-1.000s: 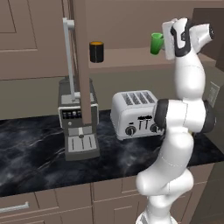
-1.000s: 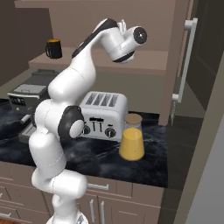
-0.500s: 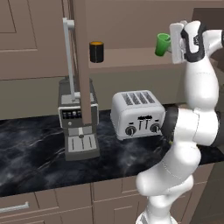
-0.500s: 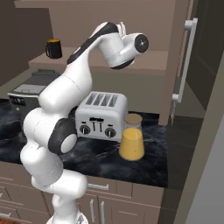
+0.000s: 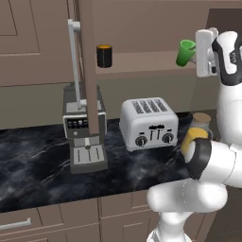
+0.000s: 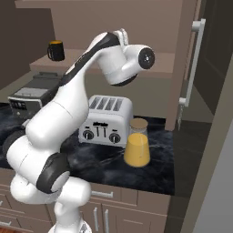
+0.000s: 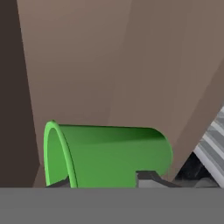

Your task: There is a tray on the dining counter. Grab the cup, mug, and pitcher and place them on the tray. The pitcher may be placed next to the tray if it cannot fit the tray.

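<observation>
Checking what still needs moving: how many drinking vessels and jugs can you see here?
3. The green cup is in the gripper, up by the shelf; the black mug stands on the shelf; the pitcher stands on the counter beside the toaster.

Glossy white rounded arm, black joint bands, grey wrist disc
</observation>
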Controlling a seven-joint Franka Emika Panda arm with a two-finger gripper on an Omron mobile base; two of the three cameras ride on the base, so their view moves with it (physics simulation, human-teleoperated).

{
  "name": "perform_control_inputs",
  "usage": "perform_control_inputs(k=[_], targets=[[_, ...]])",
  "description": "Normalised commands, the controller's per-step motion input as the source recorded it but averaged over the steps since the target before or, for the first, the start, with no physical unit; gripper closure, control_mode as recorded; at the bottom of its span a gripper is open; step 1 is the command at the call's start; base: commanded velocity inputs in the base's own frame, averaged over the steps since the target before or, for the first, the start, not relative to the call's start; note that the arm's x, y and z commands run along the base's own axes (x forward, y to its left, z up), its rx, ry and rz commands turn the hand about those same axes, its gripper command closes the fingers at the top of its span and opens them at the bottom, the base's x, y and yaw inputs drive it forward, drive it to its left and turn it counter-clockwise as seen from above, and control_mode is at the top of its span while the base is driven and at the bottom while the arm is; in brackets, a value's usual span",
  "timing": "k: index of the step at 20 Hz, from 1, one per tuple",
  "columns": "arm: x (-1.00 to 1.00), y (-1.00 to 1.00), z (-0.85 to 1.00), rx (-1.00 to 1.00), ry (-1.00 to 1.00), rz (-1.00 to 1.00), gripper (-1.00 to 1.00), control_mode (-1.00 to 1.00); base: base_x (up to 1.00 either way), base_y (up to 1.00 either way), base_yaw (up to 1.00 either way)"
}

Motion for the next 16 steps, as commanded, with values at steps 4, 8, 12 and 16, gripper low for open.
perform_control_inputs(k=[4, 8, 12, 16], targets=[[-0.88, 0.00, 0.00, 0.00, -0.04, 0.00, 1.00, -1.00, 0.00, 0.00, 0.00], [-0.88, 0.00, 0.00, 0.00, 0.00, 0.00, 1.00, -1.00, 0.00, 0.00, 0.00], [-0.84, 0.00, 0.00, 0.00, 0.00, 0.00, 1.00, -1.00, 0.00, 0.00, 0.00], [-0.79, 0.00, 0.00, -0.02, 0.01, 0.00, 1.00, -1.00, 0.00, 0.00, 0.00]])
